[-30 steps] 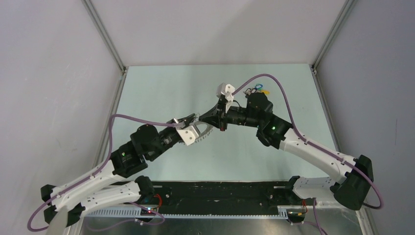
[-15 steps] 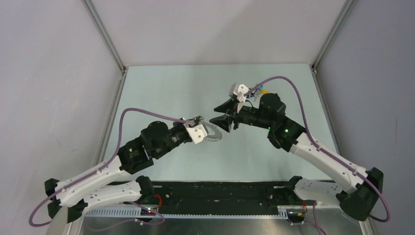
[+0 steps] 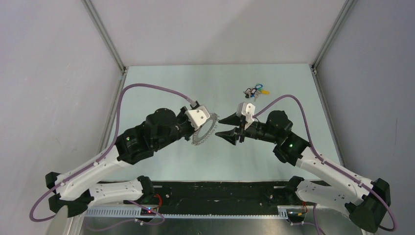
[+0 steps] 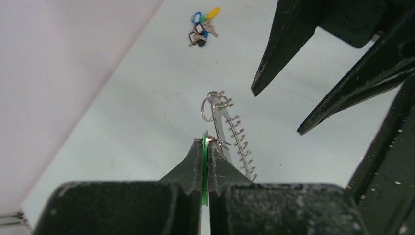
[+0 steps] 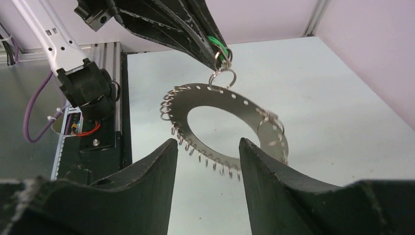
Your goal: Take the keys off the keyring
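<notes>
The left pincer (image 4: 206, 147) was clamped shut on a key with a bright green head (image 4: 203, 166), the plastic pinched edge-on between its two dark fingers. From a small split ring at the fingertips hung the keyring (image 5: 205, 97), a broad, flat grey metal ring with a wide open centre and a rim fringed with many small wire loops. It hung in the air over the pale green desk (image 3: 161, 88), near the middle of the work area, and the top view caught it tilted beside the left arm's white wrist mount.

Facing it from the other side, the right pincer (image 3: 219, 127) stood spread wide and held nothing. Its two pointed black fingers were aimed at the ring and sat close beside it, with no contact visible. From the right wrist camera the ring showed in the gap between those fingers, with the left pincer above it.

A separate small bunch of keys with blue and yellow heads (image 3: 256, 91) lay on the desk towards the far right, well apart from both arms.
</notes>
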Controlling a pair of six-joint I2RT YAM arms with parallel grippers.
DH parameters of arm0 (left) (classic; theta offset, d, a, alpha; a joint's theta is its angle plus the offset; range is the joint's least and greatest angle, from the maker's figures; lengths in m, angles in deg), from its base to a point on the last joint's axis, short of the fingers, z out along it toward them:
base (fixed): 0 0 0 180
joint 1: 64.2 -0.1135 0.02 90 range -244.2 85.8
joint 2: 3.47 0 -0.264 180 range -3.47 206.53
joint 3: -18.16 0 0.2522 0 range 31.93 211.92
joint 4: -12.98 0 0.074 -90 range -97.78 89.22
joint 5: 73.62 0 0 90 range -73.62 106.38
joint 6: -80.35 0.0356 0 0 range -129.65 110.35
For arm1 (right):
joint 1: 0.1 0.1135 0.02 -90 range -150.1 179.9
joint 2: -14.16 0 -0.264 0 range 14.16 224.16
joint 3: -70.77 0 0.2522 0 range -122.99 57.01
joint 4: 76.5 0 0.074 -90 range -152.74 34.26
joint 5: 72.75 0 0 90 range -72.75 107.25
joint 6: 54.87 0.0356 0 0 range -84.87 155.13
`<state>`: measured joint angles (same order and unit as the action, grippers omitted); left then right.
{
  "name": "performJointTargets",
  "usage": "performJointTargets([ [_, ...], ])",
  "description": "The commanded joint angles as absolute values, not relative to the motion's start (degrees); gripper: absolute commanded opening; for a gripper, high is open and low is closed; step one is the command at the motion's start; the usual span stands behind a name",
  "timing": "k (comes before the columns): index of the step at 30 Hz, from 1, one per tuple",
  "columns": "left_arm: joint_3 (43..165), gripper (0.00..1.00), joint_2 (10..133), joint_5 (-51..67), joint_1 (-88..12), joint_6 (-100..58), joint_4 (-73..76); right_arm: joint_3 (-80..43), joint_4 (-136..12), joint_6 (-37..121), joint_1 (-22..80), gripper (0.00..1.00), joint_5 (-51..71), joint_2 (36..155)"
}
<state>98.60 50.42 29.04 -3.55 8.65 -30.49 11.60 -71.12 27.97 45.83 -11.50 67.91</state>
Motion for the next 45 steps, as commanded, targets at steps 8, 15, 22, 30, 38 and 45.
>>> performJointTargets([
  [8, 108.4, 0.00, 55.0, 24.0, -3.1, -3.9, -38.9, 14.6, -92.2, 28.8, 48.0, 0.45, -13.3, 71.9],
  [15, 113.4, 0.00, 57.7, 23.5, -3.1, -7.2, -44.4, 14.6, -89.4, 25.6, 48.7, 0.51, -11.0, 73.0],
  [22, 116.1, 0.00, 60.1, 23.4, -3.1, -8.8, -48.7, 14.6, -85.8, 22.1, 48.6, 0.56, -8.4, 70.6],
  [30, 117.5, 0.00, 61.5, 23.7, -3.1, -9.2, -50.6, 14.6, -86.4, 21.4, 48.6, 0.50, -10.1, 69.7],
  [38, 119.8, 0.00, 63.2, 24.9, -3.2, -10.3, -53.5, 14.6, -87.2, 22.3, 49.7, 0.46, -12.5, 70.2],
  [45, 121.2, 0.00, 63.9, 24.9, -3.2, -11.2, -54.6, 14.0, -87.5, 22.8, 51.2, 0.44, -11.6, 71.9],
])
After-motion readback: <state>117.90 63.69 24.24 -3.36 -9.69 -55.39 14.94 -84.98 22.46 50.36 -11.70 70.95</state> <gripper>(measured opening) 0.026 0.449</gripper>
